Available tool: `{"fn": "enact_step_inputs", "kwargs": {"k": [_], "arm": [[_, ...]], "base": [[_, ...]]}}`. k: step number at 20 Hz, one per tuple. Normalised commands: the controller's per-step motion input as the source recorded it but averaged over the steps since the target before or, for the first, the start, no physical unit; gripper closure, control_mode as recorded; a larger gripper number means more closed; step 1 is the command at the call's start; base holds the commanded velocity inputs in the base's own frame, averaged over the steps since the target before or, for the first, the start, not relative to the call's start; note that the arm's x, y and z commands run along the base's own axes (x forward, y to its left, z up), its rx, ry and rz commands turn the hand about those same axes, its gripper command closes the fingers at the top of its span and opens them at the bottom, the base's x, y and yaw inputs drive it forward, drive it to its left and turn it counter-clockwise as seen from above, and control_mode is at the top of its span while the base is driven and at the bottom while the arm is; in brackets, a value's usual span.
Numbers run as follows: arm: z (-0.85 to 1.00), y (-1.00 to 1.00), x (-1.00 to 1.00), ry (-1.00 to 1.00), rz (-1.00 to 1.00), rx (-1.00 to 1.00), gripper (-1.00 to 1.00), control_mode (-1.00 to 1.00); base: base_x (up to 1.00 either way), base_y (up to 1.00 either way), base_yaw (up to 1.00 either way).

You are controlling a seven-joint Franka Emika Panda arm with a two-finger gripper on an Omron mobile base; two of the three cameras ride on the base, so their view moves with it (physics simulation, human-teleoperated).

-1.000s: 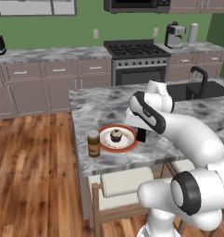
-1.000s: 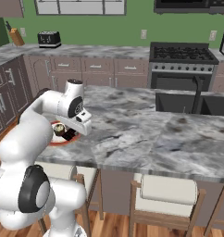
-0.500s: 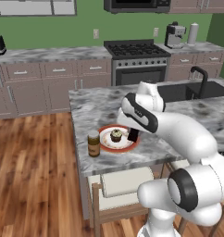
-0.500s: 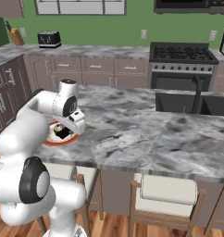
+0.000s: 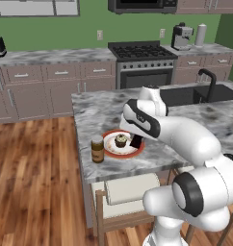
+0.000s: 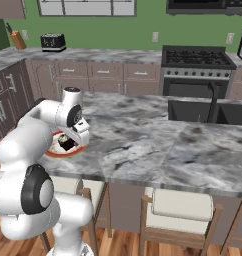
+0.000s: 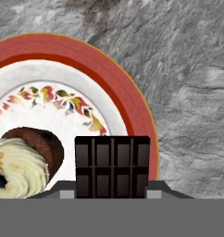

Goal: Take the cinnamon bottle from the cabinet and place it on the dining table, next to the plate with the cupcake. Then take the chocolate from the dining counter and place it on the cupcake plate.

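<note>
i have the chocolate point(image 7: 112, 166) clamped in the fingers point(image 5: 135, 141), bottom centre of the hand view, lying flat over the right side of the plate point(image 7: 109, 88). it hangs low above the white of the plate, just right of the cupcake point(image 7: 21, 162) at lower left, so i judge it is placed to drop clear of the frosting yet inside the orange-red rim. whether its underside touches the plate i cannot tell.

in the left base view, centre frame, the cinnamon bottle point(image 5: 97, 149) stands upright on the counter point(image 5: 97, 108) just left of the plate, so that half of the job looks done. the plate sits near the counter's front edge, which is why the arm folds back so tightly over it.
</note>
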Motion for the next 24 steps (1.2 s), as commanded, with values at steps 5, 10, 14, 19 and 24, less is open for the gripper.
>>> {"fn": "enact_step_inputs", "kwargs": {"k": [5, 10, 14, 19, 24], "arm": [[-0.04, 0.00, 0.00, 0.01, -0.04, 0.00, 1.00, -1.00], [-0.03, 0.03, 0.00, 0.00, -0.03, 0.00, 1.00, -1.00], [-0.06, 0.05, 0.00, 0.00, -0.03, 0.00, 1.00, -1.00], [-0.08, 0.07, 0.02, 0.00, -0.03, 0.00, 1.00, -1.00], [-0.06, 0.02, 0.10, 0.01, -0.02, 0.00, 1.00, -1.00]], "base": [[0.00, 0.00, 0.00], [0.00, 0.00, 0.00], [0.00, 0.00, 0.00], [0.00, 0.00, 0.00], [0.00, 0.00, 0.00]]}}
